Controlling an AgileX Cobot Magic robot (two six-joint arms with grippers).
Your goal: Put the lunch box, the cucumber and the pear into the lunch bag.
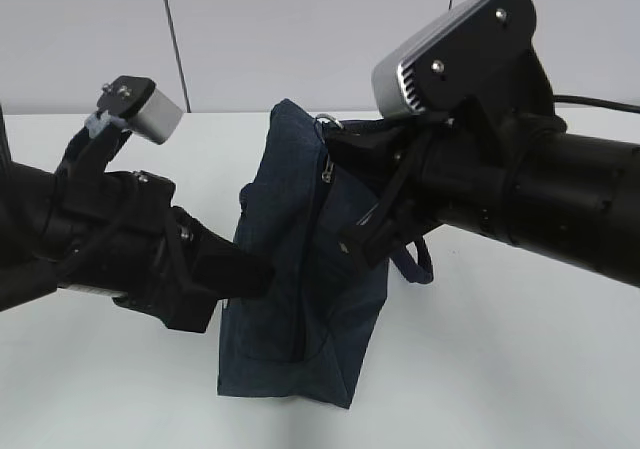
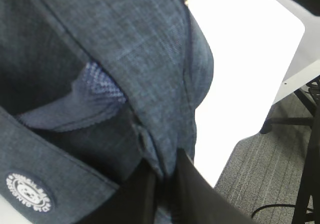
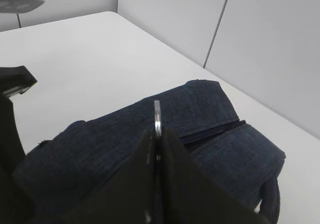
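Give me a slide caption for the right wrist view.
Right gripper shut on the silver ring pull above the navy lunch bag.

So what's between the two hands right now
Only the lunch bag. In the exterior view, the left hand pinches its fabric on one side and the right hand grips at its top by the silver ring; nothing else shows between them.

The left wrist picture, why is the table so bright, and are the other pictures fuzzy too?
In the left wrist view the table is blown out to plain white, and the close lunch bag looks soft. In the right wrist view the near black fingers are blurred; the silver ring pinched between them is sharper. In the exterior view the lighting is even, with a soft shadow beside the bag.
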